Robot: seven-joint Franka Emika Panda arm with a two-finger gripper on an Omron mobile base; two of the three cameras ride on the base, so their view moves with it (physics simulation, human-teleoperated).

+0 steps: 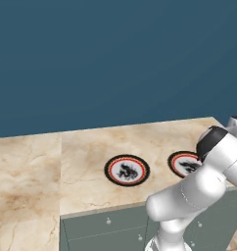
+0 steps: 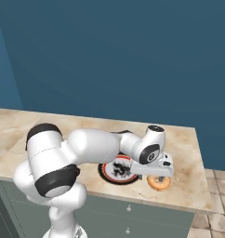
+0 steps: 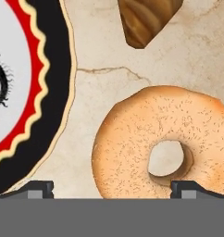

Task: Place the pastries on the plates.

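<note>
The gripper point(image 3: 112, 189) hangs low over the doughnut point(image 3: 161, 144), its finger tips spread wide, one tip at the plate's rim side and the other over the ring's near edge, pinching nothing. The doughnut lies flat on the marble counter point(image 2: 188, 153), hole facing up, near the counter's front edge and just beside one plate point(image 2: 115, 171). Past it lies the darker brown pastry point(image 3: 148, 19), its narrow end pointing toward the doughnut. A second plate point(image 1: 127, 170) sits farther along the counter.
</note>
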